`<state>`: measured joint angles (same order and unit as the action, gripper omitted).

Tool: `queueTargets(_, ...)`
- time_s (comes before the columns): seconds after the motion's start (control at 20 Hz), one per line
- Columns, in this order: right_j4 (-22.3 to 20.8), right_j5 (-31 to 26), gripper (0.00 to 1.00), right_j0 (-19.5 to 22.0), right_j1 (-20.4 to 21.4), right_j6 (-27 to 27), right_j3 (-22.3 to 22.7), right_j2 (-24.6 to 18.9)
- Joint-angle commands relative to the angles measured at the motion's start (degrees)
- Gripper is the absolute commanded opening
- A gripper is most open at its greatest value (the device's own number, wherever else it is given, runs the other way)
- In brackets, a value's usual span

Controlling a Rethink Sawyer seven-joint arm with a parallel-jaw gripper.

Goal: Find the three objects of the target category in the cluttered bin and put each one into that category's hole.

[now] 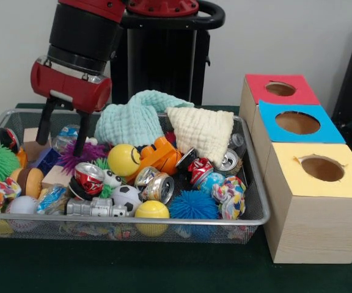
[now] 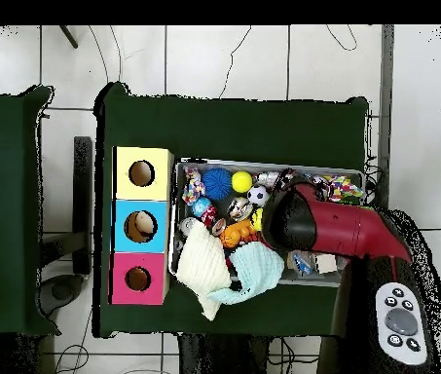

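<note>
Wire bin (image 1: pixel 252 183): one, on green table (image 1: pixel 164 268), packed rim to rim, little free room. Crushed cans (image 1: pixel 157 186): at least four, mid-bin, axes pointing various ways. Cloths (image 1: pixel 203 131): two, draped over far rim. Boxes (image 1: pixel 313 207): three, just beside the bin, one round hole each. Gripper (image 1: pixel 63 131): one, fingers (image 1: pixel 44 122) apart and empty, over purple spiky ball (image 1: pixel 84 152).

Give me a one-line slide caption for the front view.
Open gripper hangs over a wire bin of balls, cans and cloths, beside red, blue and yellow hole boxes.
</note>
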<state>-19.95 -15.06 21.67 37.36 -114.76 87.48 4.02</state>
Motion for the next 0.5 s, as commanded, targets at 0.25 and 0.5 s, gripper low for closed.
queueTargets(0.25,0.8,-1.0,1.00,1.7,-1.8,-1.2,-1.8,-7.4)
queueTargets(0.5,-1.3,1.3,1.00,5.0,0.8,1.3,3.3,-11.2)
